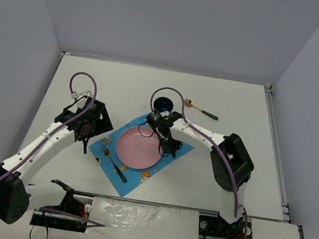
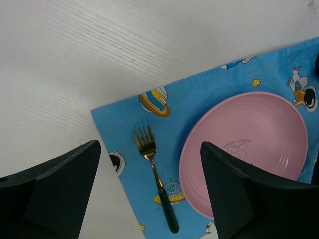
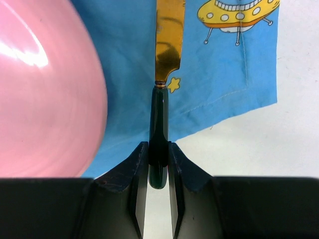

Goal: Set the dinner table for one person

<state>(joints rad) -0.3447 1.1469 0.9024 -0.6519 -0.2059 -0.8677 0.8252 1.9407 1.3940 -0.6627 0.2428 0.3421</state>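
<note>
The dinner table [image 1: 241, 108] is a white tabletop carrying a blue space-print mat [image 1: 168, 158]. On the mat sits a pink plate [image 1: 138, 146], with a gold fork [image 1: 114, 162] to its left. My right gripper [image 3: 158, 154] is shut on the dark green handle of a gold-bladed knife [image 3: 168, 40], whose blade reaches over the mat strip right of the plate [image 3: 45, 99]. In the top view this gripper [image 1: 167, 145] is at the plate's right rim. My left gripper [image 2: 149, 149] hangs open over the fork [image 2: 158, 181] and holds nothing.
A gold spoon with a dark handle [image 1: 201, 109] and a small dark blue cup [image 1: 164, 104] lie beyond the mat at the back. Grey walls close in the table on three sides. Bare tabletop [image 2: 99, 50] extends left of the mat.
</note>
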